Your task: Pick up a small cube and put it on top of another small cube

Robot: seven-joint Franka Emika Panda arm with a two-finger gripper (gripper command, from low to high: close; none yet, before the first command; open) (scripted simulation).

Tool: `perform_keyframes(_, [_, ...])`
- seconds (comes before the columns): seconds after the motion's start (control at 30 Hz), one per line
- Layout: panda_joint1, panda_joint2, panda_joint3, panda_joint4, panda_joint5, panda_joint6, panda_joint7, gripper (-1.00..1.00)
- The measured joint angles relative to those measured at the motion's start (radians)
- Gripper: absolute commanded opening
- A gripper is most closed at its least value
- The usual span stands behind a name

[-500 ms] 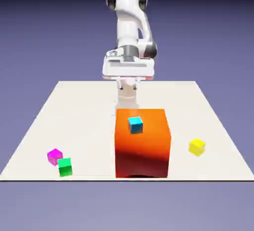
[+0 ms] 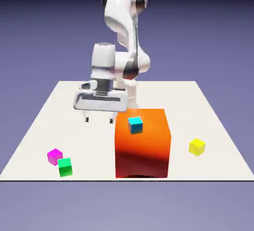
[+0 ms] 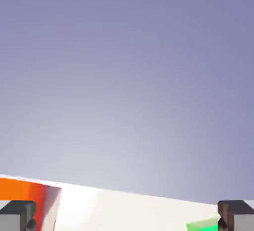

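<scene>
Hovering above the table (image 2: 89, 150), the end effector (image 2: 99, 120) gapes wide, gripping nothing.

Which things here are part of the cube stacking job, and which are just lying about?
Part of the job:
- green cube
- open gripper

Not clearly part of it (any small one might be the base):
- magenta cube
- yellow cube
- blue cube
- big orange block
</scene>
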Motion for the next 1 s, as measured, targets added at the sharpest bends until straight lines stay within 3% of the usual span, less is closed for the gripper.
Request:
perform_keyframes(0.47, [-0.143,0.496,-0.061,0.384,-0.057,-0.339,-0.272,0.0])
perform_keyframes(0.6, [-0.056,0.605,-0.158,0.377,0.04,-0.232,-0.331,0.0])
perform_keyframes(0.63, [-0.029,0.639,-0.188,0.374,0.07,-0.198,-0.35,-1.0])
perform_keyframes(0.83, [-0.142,0.496,-0.063,0.384,-0.052,-0.34,-0.27,-1.0])
perform_keyframes(1.0, [-0.092,0.47,-0.202,0.373,0.098,-0.401,-0.053,-1.0])
